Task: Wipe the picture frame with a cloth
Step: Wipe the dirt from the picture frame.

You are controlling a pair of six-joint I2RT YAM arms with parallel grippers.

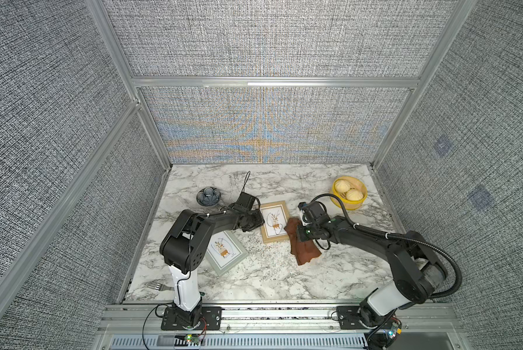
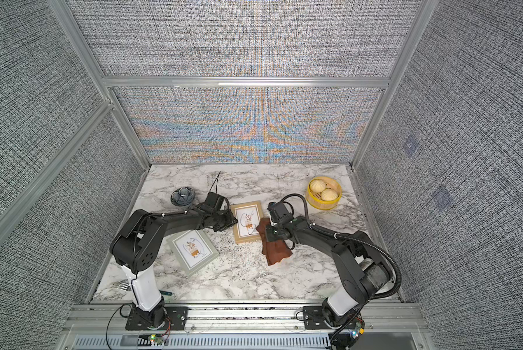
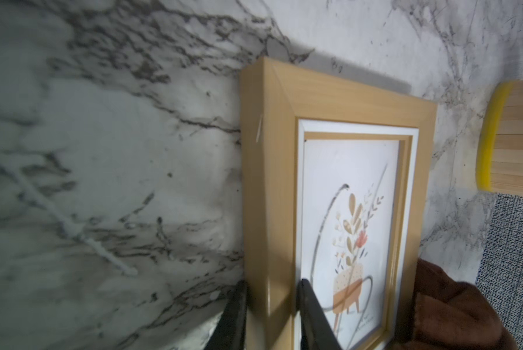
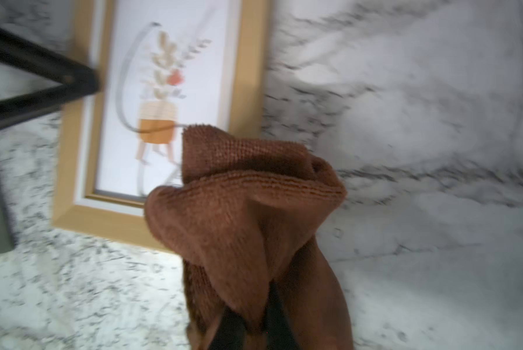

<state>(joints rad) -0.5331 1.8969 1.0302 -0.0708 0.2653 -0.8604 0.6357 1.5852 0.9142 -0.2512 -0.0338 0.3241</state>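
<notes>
**Wooden frame gripped at its left border, cloth bunched at its right border**

The wooden frame (image 1: 273, 221) (image 2: 248, 222) lies about in the middle of the marble table (image 1: 284, 281), with its picture of a potted plant facing up. The left gripper (image 3: 273, 285) is clamped on the frame's left border. 1 finger (image 3: 234, 315) sits against the outer side of the border and the other finger rests on the inner side, over the glass.

The right gripper (image 4: 254, 321) is closed tightly on the cloth (image 1: 304, 251) (image 2: 276, 253) (image 4: 239, 227). The brown fabric wraps around its dark fingers (image 4: 228, 333) and stands up in a thick fold. In both top views the far end of the cloth touches the right border of the wooden frame. The rest of it stretches over the table toward the near edge. In the right wrist view, which is blurred, the fold covers the near right corner of the frame. I cannot tell if it presses on the glass.

A grey frame (image 1: 226, 251) lies flat and turned at an angle, between the wooden frame and the near left corner. It is partly under the left arm and apart from the wooden frame.

A small dark bowl (image 1: 208, 196) stands toward the far left corner. A steamer basket (image 1: 352, 204) with 2 buns (image 1: 342, 185) stands at the far right corner. A fork (image 1: 160, 285) lies at the near left corner, just beside the base of the left arm.
</notes>
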